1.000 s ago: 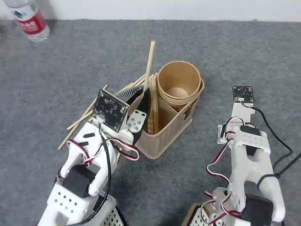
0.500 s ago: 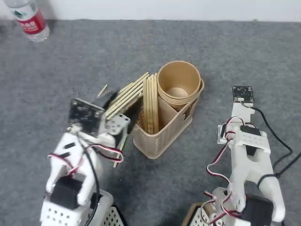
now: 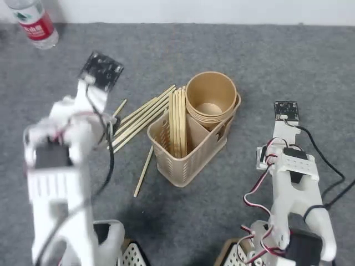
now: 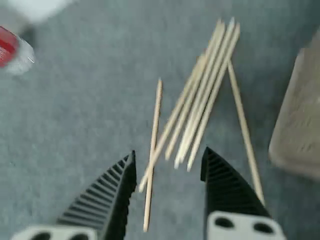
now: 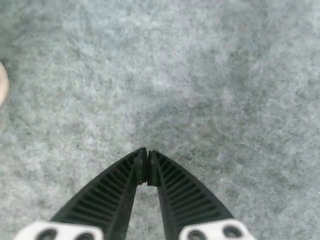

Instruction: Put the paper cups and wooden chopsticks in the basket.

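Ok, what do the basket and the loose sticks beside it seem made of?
The beige slotted basket is probably matte moulded plastic, judging by its even ribbed walls. The thin pale chopsticks look like bare wood or bamboo: dull, straw-coloured, no shine.

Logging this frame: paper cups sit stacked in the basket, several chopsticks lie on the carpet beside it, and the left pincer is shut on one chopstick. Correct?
Not quite. The left pincer is open and holds nothing; the left wrist view shows it above the loose chopsticks. The rest stands: paper cups stacked in the basket, chopsticks lying beside it.
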You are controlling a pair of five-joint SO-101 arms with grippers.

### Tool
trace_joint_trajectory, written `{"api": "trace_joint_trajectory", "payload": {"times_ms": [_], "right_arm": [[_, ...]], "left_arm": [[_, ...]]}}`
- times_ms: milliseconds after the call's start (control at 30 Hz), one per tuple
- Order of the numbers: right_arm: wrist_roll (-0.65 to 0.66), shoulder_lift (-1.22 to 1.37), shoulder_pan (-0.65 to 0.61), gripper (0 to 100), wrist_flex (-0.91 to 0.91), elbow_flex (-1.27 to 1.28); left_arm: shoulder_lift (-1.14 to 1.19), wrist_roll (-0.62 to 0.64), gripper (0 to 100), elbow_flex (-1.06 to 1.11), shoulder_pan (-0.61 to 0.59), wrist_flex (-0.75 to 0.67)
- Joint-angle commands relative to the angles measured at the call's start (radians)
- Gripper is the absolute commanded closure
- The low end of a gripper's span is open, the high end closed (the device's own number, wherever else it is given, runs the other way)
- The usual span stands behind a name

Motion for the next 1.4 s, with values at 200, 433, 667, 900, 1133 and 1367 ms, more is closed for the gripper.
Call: {"api": "trace_joint_trajectory", "payload": {"times_ms": [200, 433, 667, 900, 1133, 1367], "right_arm": [[0.012, -0.031, -0.005, 99.1, -0.016, 0.0], [0.012, -0.031, -0.007, 99.1, -0.016, 0.0], [0.012, -0.031, -0.007, 99.1, -0.016, -0.002], [0.012, -0.031, -0.007, 99.1, -0.016, -0.002], [0.012, -0.031, -0.007, 99.1, -0.016, -0.002], [0.012, -0.031, -0.007, 99.1, -0.016, -0.002]], "left_arm": [[0.806, -0.233, 80, -0.499, -0.143, 0.11], [1.086, -0.388, 80, -0.645, -0.157, 0.11], [1.241, -0.354, 80, -0.673, -0.152, -0.017], [1.286, -0.292, 80, -0.673, -0.12, -0.064], [1.289, -0.292, 80, -0.668, -0.104, -0.109], [1.344, -0.293, 96, -0.727, -0.098, -0.054]]}}
